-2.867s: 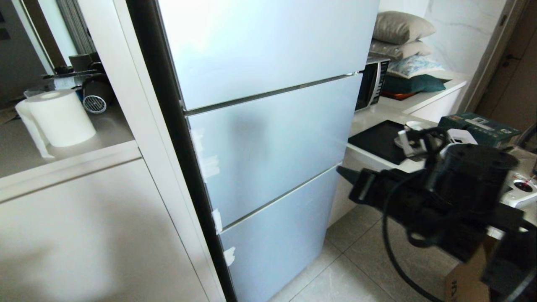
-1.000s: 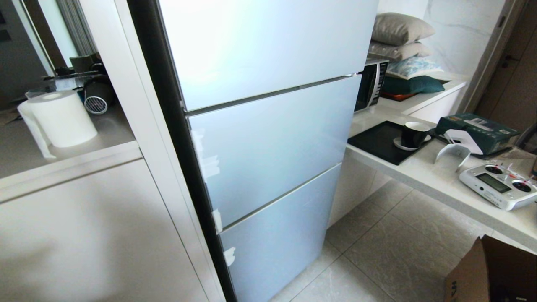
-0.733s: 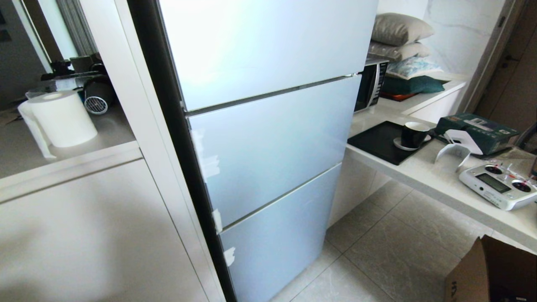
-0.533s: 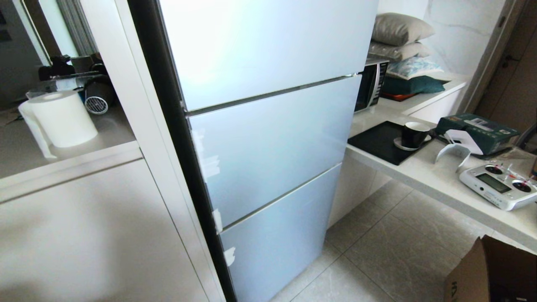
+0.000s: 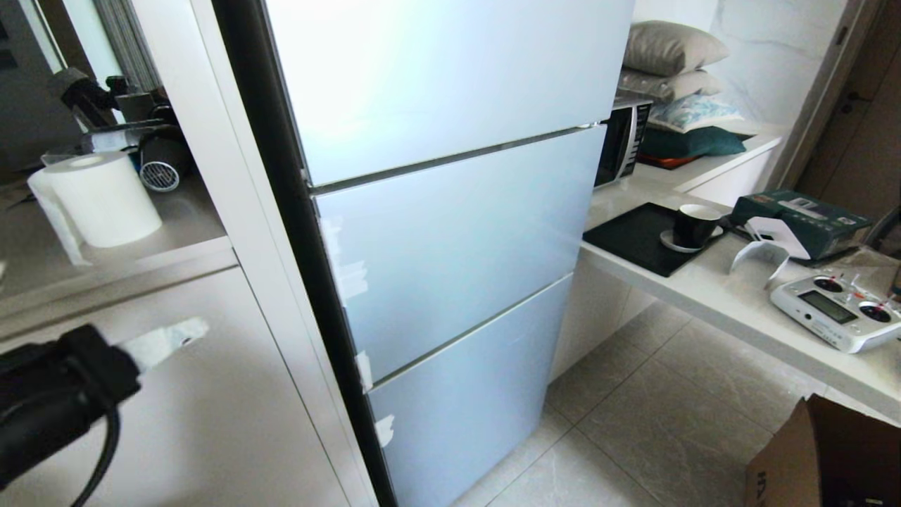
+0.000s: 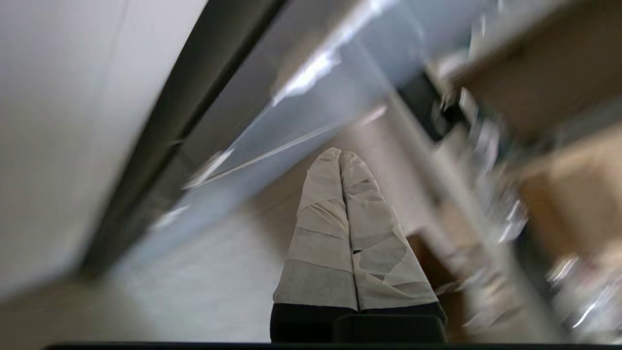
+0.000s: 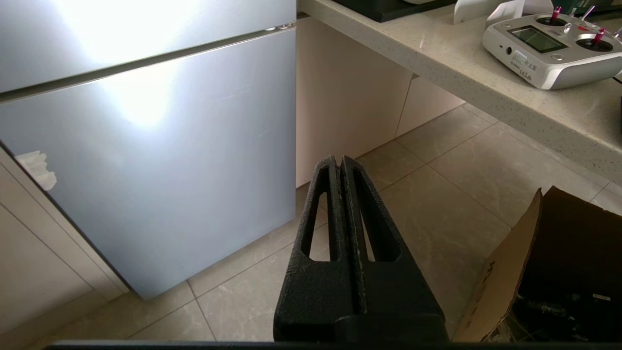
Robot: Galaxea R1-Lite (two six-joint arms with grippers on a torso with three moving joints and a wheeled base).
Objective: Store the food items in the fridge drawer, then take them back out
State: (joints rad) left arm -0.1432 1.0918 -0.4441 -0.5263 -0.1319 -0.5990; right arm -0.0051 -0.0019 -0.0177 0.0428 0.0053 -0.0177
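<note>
3 closed doors on the pale blue fridge [image 5: 436, 232], filling the middle of the head view, with strips of white tape along the left edges. No food and no drawer visible anywhere; both out of sight, whereabouts impossible to tell. Left gripper [image 5: 184, 331] at the lower left of the head view, in front of the white cabinet [image 5: 176, 408], tape-wrapped fingers [image 6: 320, 228] pressed together and holding nothing. Right gripper [image 7: 341, 163] only in its own wrist view, black fingers [image 7: 369, 228] shut tight and empty, hanging above the tiled floor [image 7: 437, 194] near the lowest fridge door. Paper roll [image 5: 98, 197] on the shelf at the upper left. Counter [image 5: 732, 310] at the right of the head view carrying a black mat [image 5: 633, 239], a dark cup [image 5: 693, 224], a green box [image 5: 809, 218] and a white remote [image 5: 834, 311]. Cardboard box [image 5: 823, 458] at the lower right corner. Microwave [image 5: 623, 144] and pillows [image 5: 669, 46] at the upper right.
</note>
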